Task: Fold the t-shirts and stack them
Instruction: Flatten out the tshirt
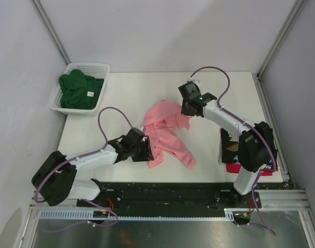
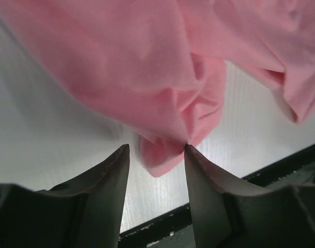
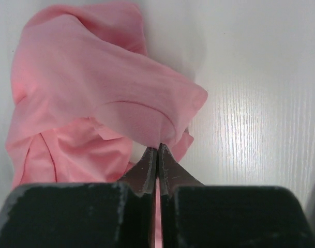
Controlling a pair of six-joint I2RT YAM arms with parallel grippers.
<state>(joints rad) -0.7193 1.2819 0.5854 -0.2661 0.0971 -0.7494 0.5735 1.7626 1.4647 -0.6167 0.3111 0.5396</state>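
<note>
**Fig. – Top, left-wrist and right-wrist views.** The plain salmon-pink cloth t-shirt (image 1: 165, 133) (image 2: 147, 62) (image 3: 79, 88) lies crumpled near the ctr of the white tabletop (image 1: 131, 90), btwn the 2 arms. 1 part bunches toward the far side and 1 long part trails toward the near edge.

The right gripper (image 1: 186, 109) (image 3: 158, 149) sits at the shirt's far-right edge. Its jaws are pressed together on a fold of pink cloth, w/ a thin pink strip visible btwn the fingers (image 3: 144, 168). The pinched fold arches up from the table.

The left gripper (image 1: 146, 150) (image 2: 157, 150) sits at the shirt's near-left edge w/ its jaws parted at a moderate gap. A small lobe of pink cloth hangs btwn the fingertips (image 2: 196, 160), touching 1 tip. Bare table shows beside the other tip, so nothing is clamped.

The dark green cloth t-shirt (image 1: 80, 92) is heaped in the white plastic mesh basket (image 1: 90, 66) at the far-left corner, well apart from the pink one.

At the near-right edge, the black cloth t-shirt w/ tan print (image 1: 230, 147) lies largely hidden under the right arm. The red cloth t-shirt (image 1: 234, 168) shows just on its near side. These 2 are stacked, the black one on top.
</note>
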